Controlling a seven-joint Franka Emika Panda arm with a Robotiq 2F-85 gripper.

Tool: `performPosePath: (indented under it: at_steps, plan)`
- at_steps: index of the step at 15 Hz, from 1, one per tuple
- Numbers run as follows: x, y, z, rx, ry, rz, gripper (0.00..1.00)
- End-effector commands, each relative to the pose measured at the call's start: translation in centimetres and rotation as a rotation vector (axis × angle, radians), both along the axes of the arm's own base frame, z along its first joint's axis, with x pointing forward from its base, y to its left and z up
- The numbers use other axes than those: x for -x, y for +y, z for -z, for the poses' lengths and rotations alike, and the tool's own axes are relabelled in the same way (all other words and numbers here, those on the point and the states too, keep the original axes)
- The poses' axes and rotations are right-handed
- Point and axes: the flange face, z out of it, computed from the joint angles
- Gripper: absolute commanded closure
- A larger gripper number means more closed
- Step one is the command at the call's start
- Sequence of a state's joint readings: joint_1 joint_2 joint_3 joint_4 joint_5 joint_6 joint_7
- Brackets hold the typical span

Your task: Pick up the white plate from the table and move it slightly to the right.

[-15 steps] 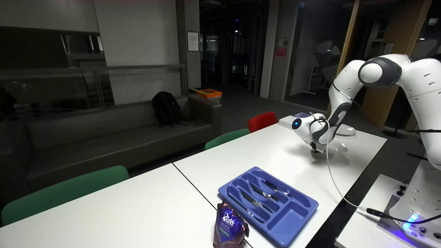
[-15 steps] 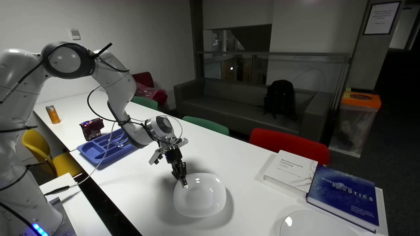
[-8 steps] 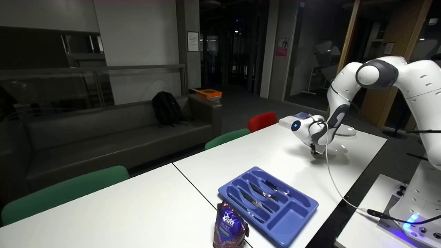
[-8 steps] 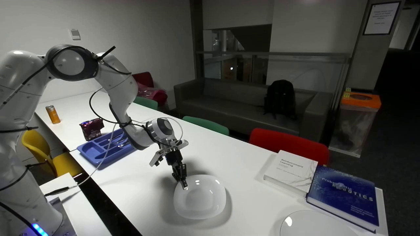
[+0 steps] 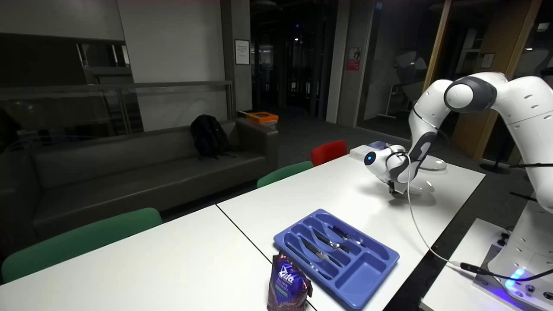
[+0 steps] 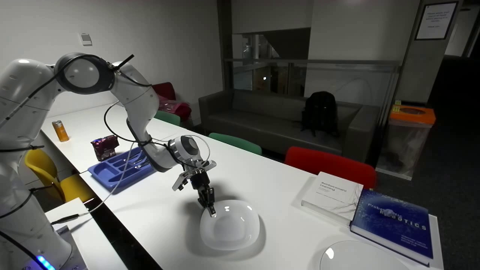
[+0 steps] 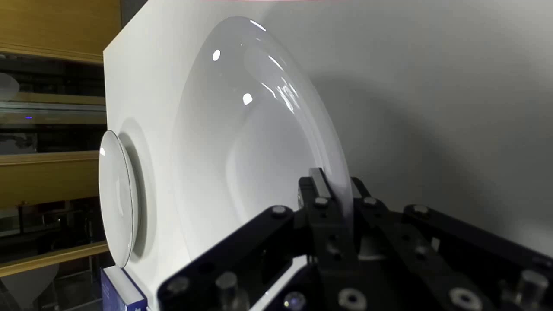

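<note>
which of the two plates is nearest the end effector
The deeper white plate: the end effector grips its rim. The flatter plate sits apart from it, near the blue book.

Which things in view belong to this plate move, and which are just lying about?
Part of the job:
deep white plate
tool, closed on its rim
table

Just lying about:
blue cutlery tray
shiny packet
orange can
flatter white plate
white book
blue book
black backpack
</note>
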State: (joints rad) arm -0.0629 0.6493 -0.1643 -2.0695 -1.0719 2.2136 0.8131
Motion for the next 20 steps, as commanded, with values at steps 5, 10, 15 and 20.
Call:
performPosePath:
  at_steps: [5,10,15,20]
  plan:
    - [-0.7,-0.3,-0.4,0.046,0.014,-0.021,0.65]
    - [-0.9,-0.2,-0.6,0.048,0.016,-0.025,0.28]
    - [0.7,-1.7,-2.2,0.001,-0.013,-0.041,0.02]
    - [5.8,-4.5,-4.9,-0.060,-0.065,-0.022,0.11]
